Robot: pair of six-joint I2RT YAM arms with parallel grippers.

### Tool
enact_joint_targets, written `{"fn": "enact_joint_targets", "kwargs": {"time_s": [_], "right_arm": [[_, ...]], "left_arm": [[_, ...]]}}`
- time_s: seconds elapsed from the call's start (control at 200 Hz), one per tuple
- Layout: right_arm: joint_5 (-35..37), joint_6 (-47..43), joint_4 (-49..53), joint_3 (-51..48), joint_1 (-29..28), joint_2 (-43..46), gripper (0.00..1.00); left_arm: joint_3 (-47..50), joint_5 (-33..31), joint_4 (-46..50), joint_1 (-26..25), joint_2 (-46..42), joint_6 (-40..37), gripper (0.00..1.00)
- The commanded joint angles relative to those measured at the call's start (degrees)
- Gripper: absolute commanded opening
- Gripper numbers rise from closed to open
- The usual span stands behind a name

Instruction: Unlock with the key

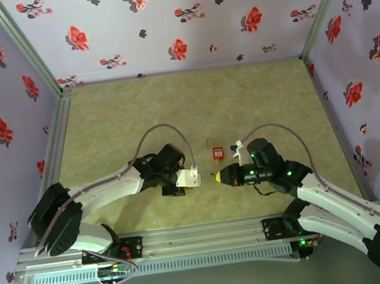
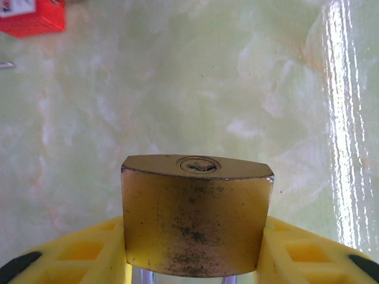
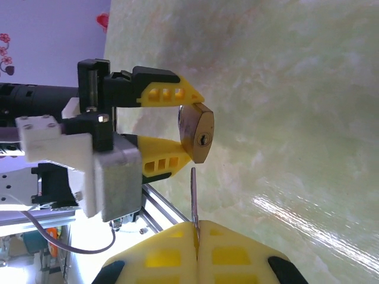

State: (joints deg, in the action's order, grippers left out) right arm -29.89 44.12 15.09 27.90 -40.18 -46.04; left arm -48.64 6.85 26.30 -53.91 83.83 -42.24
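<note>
White-and-black arms [image 1: 105, 187] with grey cables [image 1: 164, 126] and yellow jaws.

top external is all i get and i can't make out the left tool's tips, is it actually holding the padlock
Observer: Yes. The left wrist view has the brass padlock clamped between the yellow fingers of the left tool.
Operator: ok, unlocked yet
Observer: Not yet. The right wrist view has the key pinched in the shut right tool, its silver blade tip beside the padlock's edge, outside the keyway.
</note>
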Motion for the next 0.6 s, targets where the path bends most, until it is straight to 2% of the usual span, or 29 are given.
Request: {"fn": "enact_joint_targets", "kwargs": {"time_s": [0.0, 0.095, 0.16, 0.255, 0.45, 0.595], "right_arm": [[1.8, 0.0, 1.7, -0.6, -0.2, 2.0, 0.0], [2.1, -0.2, 3.1, -0.3, -0.2, 3.3, 0.0], [2.5, -0.3, 4.0, -0.4, -0.2, 4.2, 0.0], [2.9, -0.2, 5.1, -0.6, -0.2, 5.6, 0.0], [3.7, -0.1, 6.5, -1.2, -0.2, 8.0, 0.0], [3.9, 0.2, 7.1, -1.3, -0.2, 8.7, 0.0]], "left_arm": [[-2.4, 0.4, 3.6, -0.3, 3.0, -0.7, 0.13], [-2.7, 0.3, 2.8, -0.3, 5.1, 0.1, 0.19], [-3.0, -0.6, 2.4, -0.3, 6.7, 0.6, 0.34], [-3.4, -1.0, 2.2, -0.3, 7.7, 1.5, 0.49], [-2.4, -0.9, 1.2, -0.2, 6.3, 2.9, 0.74], [-2.0, 0.7, 1.6, 0.7, 3.1, 3.1, 0.79]]}}
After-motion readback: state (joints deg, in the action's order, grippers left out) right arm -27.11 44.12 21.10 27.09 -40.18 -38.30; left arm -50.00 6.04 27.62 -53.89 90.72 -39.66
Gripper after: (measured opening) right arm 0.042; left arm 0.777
